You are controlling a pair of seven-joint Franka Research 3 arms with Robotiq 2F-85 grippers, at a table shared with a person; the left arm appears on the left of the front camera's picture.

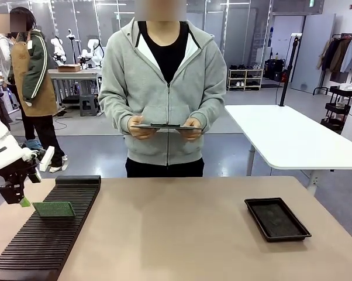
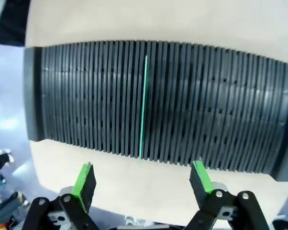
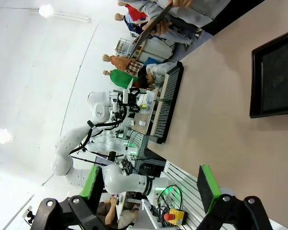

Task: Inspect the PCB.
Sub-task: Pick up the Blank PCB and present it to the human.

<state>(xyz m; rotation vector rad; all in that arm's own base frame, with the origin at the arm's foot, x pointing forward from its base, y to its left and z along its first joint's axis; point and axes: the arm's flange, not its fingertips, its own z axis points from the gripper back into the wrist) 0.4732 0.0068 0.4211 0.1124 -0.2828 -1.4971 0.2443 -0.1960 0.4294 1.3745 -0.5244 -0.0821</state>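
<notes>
My left gripper (image 2: 141, 173) is wide open, empty, lined up with the board (image 2: 144, 105) standing edgewise in the rack (image 2: 230, 100), easy to pinch

PCB (image 1: 54, 209): thin flat green rectangular circuit board with a finely dotted face. It stands upright on its long edge in one slot of the black ribbed slotted rack (image 1: 76, 188), broad face toward the front camera. The rack sits at the robot's left end of the beige table (image 1: 176, 234). Left wrist view has the PCB (image 2: 143, 108) edge-on, a thin straight green line spanning almost the full slot, a bit off the rack's (image 2: 220, 110) middle. Nothing grips it.
</notes>
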